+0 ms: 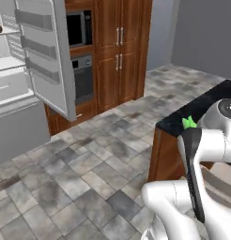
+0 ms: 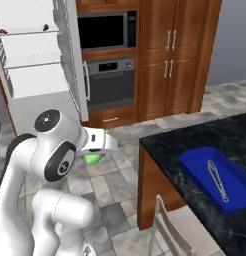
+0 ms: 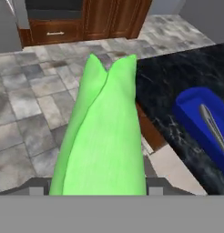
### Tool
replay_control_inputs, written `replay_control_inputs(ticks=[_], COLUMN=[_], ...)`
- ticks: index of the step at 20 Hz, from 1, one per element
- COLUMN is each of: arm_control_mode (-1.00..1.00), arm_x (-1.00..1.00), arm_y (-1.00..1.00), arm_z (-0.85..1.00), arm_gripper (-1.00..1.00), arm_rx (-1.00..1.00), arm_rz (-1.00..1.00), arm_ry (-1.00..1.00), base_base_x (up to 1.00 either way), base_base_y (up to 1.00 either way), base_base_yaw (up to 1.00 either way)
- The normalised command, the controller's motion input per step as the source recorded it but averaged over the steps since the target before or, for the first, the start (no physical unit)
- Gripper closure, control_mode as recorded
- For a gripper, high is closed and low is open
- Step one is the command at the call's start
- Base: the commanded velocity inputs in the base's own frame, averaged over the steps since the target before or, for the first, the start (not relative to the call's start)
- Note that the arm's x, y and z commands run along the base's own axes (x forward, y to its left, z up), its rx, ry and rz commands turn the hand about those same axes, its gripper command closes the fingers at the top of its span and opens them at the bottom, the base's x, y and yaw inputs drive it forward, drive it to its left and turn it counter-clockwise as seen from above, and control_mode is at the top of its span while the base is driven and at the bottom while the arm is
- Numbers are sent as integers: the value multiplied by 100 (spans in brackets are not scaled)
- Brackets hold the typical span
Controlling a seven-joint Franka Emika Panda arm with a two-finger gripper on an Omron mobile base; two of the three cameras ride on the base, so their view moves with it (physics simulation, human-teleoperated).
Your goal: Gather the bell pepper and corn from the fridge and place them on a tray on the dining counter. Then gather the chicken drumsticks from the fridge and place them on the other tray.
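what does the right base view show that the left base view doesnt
Right base view alone: a blue tray with a thin silver utensil on the dining counter.
Left base view alone: the grey side of the open fridge door, seen from outside.
Both: the green corn at the hand, the fridge shelves, the oven and the wood cabinets.

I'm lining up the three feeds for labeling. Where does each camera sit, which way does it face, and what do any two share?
Left base view: behind the arm's left, facing the open fridge, wood cabinets and tiled floor; white arm at lower right.
Right base view: behind the arm's right, facing the oven and dining counter; arm at lower left.
Hand view: on the hand, looking along the corn held in the gripper.
Shared: right base and hand views both show the blue tray.
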Motion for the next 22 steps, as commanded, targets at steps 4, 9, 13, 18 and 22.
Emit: replay_control_inputs(ticks=[4, 9, 13, 18, 22], arm_control_mode=[100, 100, 100, 100, 100], arm_x=[0, 0, 0, 0, 0], arm_y=[0, 0, 0, 0, 0], arm_z=[0, 0, 0, 0, 0], arm_gripper=[100, 100, 100, 100, 100], arm_rx=[0, 0, 0, 0, 0], arm_rz=[0, 0, 0, 0, 0], arm_ry=[0, 0, 0, 0, 0], base_base_x=[-91, -71, -69, -66, -32], base_base_y=[-30, -77, -87, -91, -71], base_base_yaw=[-53, -45, -43, -42, -33])
